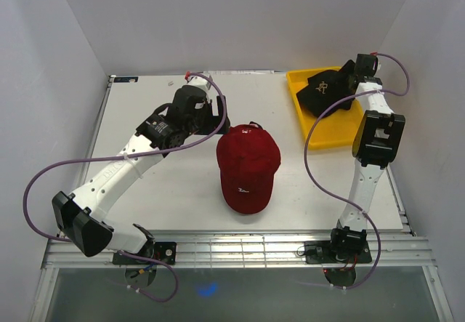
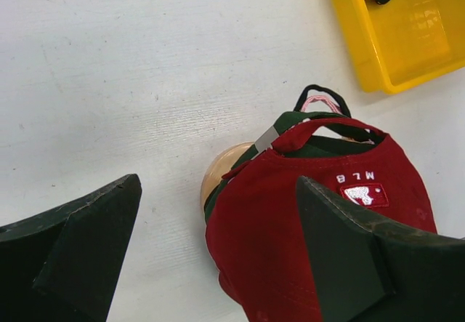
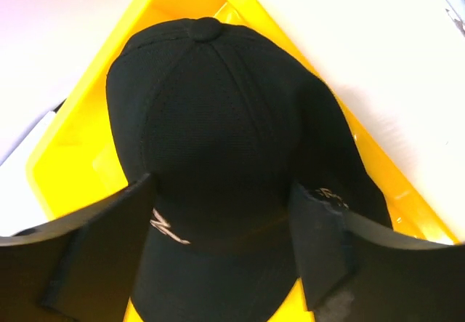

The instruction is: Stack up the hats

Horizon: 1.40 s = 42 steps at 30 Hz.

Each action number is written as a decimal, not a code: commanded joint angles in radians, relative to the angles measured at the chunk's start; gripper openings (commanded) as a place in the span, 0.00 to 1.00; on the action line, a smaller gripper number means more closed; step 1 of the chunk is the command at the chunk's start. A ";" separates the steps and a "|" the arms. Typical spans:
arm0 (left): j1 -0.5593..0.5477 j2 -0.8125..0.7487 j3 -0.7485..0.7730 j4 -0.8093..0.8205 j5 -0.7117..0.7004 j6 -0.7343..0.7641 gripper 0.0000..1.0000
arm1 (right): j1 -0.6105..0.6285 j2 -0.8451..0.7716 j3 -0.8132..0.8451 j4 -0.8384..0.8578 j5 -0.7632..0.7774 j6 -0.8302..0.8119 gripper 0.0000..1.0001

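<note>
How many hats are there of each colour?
Red hat: 1
Green hat: 1
Pink hat, only an edge showing: 1
Black hat: 1
Total: 4 hats

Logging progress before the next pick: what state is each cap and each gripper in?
red cap: topmost on the stack
dark green cap: under the red cap
black cap: in the yellow tray, unstacked
left gripper: open, empty
right gripper: open, astride the black cap

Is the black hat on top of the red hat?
No, the black hat lies in the tray, apart from the red hat.
</note>
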 commanded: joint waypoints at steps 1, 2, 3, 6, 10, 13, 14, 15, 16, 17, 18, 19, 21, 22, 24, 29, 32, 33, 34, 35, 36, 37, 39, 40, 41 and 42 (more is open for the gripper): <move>-0.001 -0.011 0.031 0.011 -0.010 0.025 0.98 | -0.003 0.005 0.022 0.071 -0.002 0.006 0.73; -0.003 -0.008 0.031 0.010 -0.013 0.025 0.98 | -0.003 0.007 0.013 0.088 -0.004 0.001 0.69; -0.003 -0.003 0.033 0.010 -0.013 0.025 0.98 | -0.003 0.008 0.013 0.090 -0.004 0.000 0.59; -0.003 0.006 0.033 0.010 -0.015 0.027 0.98 | -0.005 0.002 0.008 0.099 -0.012 -0.011 0.38; -0.001 0.020 0.033 0.010 -0.006 0.019 0.98 | -0.011 -0.055 -0.028 0.128 -0.027 -0.016 0.26; -0.003 0.022 0.030 0.011 -0.010 0.014 0.98 | -0.023 -0.096 -0.033 0.128 -0.068 -0.014 0.18; -0.003 0.023 0.028 0.013 -0.010 0.016 0.98 | -0.029 -0.120 -0.038 0.131 -0.076 -0.013 0.16; -0.003 0.023 0.028 0.011 -0.012 0.014 0.98 | -0.031 -0.130 -0.039 0.134 -0.085 -0.016 0.15; -0.003 0.023 0.028 0.011 -0.013 0.016 0.98 | -0.032 -0.139 -0.033 0.129 -0.094 -0.017 0.13; -0.003 0.023 0.028 0.011 -0.013 0.016 0.98 | -0.035 -0.156 -0.031 0.126 -0.097 -0.020 0.12; -0.003 0.022 0.026 0.011 -0.013 0.013 0.98 | -0.036 -0.167 -0.031 0.126 -0.102 -0.023 0.11; -0.003 0.020 0.026 0.011 -0.013 0.011 0.98 | -0.036 -0.176 -0.030 0.116 -0.104 -0.029 0.10; -0.001 0.014 0.023 0.011 -0.015 0.010 0.98 | -0.036 -0.206 -0.039 0.106 -0.104 -0.029 0.12; -0.003 0.011 0.020 0.010 -0.015 0.007 0.98 | -0.036 -0.216 -0.048 0.108 -0.125 -0.029 0.13; -0.001 0.005 0.016 0.010 -0.017 0.001 0.98 | -0.036 -0.245 -0.080 0.097 -0.134 -0.026 0.08; -0.003 -0.009 0.016 0.000 -0.015 -0.006 0.98 | -0.037 -0.378 -0.257 0.128 -0.124 -0.032 0.08; -0.003 -0.018 0.008 -0.004 -0.023 -0.006 0.98 | -0.039 -0.421 -0.315 0.110 -0.156 -0.029 0.08; -0.003 -0.020 0.007 -0.004 -0.023 -0.009 0.98 | -0.039 -0.429 -0.332 0.108 -0.189 -0.026 0.08; -0.003 -0.020 0.008 -0.004 -0.021 -0.010 0.98 | -0.036 -0.444 -0.346 0.099 -0.199 -0.026 0.08; -0.003 -0.020 0.008 -0.001 -0.018 -0.013 0.98 | -0.037 -0.455 -0.363 0.093 -0.205 -0.023 0.08; -0.003 -0.021 0.008 0.000 -0.014 -0.015 0.98 | -0.037 -0.467 -0.416 0.093 -0.220 -0.020 0.08; -0.003 -0.023 0.007 -0.001 -0.013 -0.015 0.98 | -0.037 -0.504 -0.448 0.093 -0.222 -0.019 0.08; -0.003 -0.029 0.002 0.004 -0.010 -0.019 0.98 | -0.037 -0.551 -0.571 0.134 -0.223 -0.014 0.09; -0.001 -0.032 -0.004 0.005 -0.009 -0.018 0.98 | -0.036 -0.590 -0.602 0.140 -0.223 -0.016 0.14; -0.001 -0.035 -0.006 0.008 -0.007 -0.018 0.98 | -0.036 -0.602 -0.619 0.131 -0.219 -0.019 0.29; -0.003 -0.035 -0.007 0.008 -0.004 -0.018 0.98 | -0.036 -0.614 -0.642 0.119 -0.207 -0.034 0.38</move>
